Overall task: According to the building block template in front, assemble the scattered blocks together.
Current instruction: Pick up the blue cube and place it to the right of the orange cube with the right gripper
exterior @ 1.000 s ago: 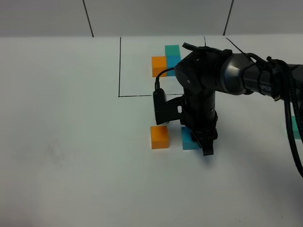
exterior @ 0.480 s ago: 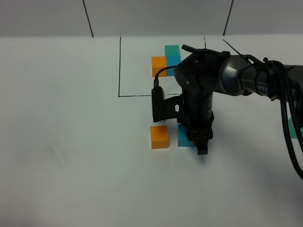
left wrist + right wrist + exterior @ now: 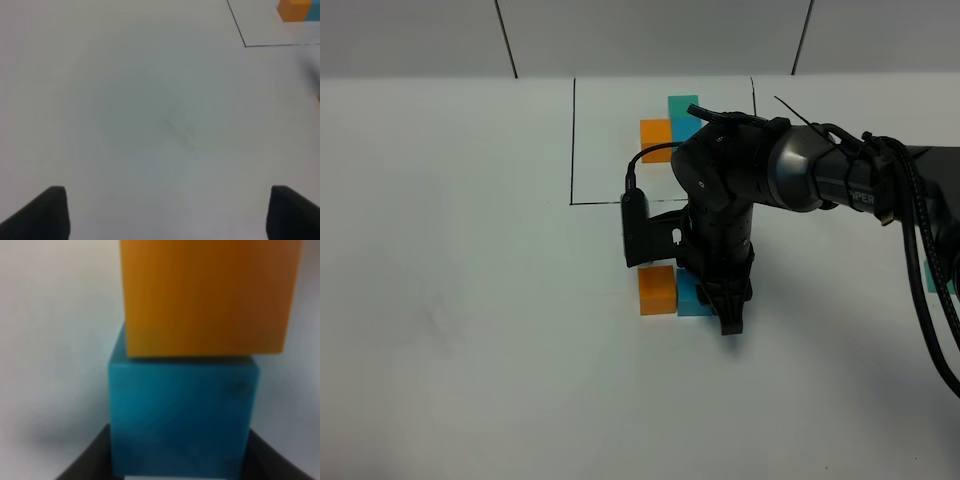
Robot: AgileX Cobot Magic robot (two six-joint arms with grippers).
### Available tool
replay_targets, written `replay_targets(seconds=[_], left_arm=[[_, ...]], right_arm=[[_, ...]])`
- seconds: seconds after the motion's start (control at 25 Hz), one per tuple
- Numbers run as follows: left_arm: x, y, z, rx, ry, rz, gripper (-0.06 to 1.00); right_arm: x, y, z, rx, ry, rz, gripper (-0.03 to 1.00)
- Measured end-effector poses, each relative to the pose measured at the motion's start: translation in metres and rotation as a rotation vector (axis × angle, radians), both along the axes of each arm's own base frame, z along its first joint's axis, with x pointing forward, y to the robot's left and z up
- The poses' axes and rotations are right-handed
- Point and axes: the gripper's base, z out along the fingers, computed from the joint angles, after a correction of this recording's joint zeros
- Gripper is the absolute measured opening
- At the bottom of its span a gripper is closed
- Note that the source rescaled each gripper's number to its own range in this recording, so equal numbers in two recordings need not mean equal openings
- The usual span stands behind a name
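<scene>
The template, an orange (image 3: 655,140), blue (image 3: 687,129) and teal (image 3: 681,104) cube model, stands inside the black drawn rectangle (image 3: 573,140) at the back. My right gripper (image 3: 705,302) is shut on the loose sky-blue cube (image 3: 691,299), low on the table, pressed against the loose orange cube (image 3: 657,290). In the right wrist view the blue cube (image 3: 182,410) sits between my dark fingers (image 3: 82,462) and touches the orange cube (image 3: 210,295). A sliver of the loose teal cube (image 3: 929,275) shows far right behind cables. My left gripper (image 3: 170,215) is open over bare table.
The right arm's bulk and wrist camera (image 3: 638,230) hide part of the rectangle's front line. Black cables (image 3: 920,260) hang at the right. The left wrist view shows the rectangle's corner (image 3: 245,46) and the template's orange cube (image 3: 295,10).
My right gripper has moved left with the blue cube, closing the gap until it touches the orange cube. The orange cube has stayed put.
</scene>
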Motion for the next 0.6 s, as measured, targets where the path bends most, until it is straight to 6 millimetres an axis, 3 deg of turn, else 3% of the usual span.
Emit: replay_targets(seconds=[0.6], left_arm=[[0.0,0.0,0.0,0.0,0.0,0.0,0.84]], right_arm=[[0.0006,0.0006,0.0,0.006,-0.006,0.002,0.01]])
